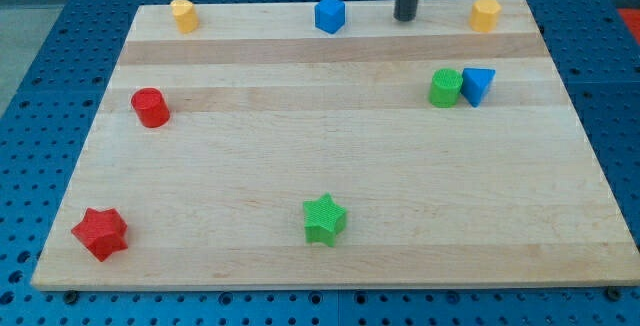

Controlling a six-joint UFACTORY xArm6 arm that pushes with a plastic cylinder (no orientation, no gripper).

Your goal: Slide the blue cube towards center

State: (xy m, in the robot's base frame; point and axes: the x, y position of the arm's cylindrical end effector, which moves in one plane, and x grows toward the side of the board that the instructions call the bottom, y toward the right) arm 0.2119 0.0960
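The blue cube [329, 14] sits near the top edge of the wooden board [330, 196], a little left of the middle. My tip [405, 17] stands on the board at the top edge, to the right of the blue cube with a clear gap between them. The rod rises out of the view's top.
A yellow block [182, 14] sits at top left and another yellow block [485, 13] at top right. A green cylinder [445, 87] touches a blue triangular block [478, 85] at right. A red cylinder [150, 107] is at left, a red star [100, 233] at bottom left, a green star [324, 218] at bottom middle.
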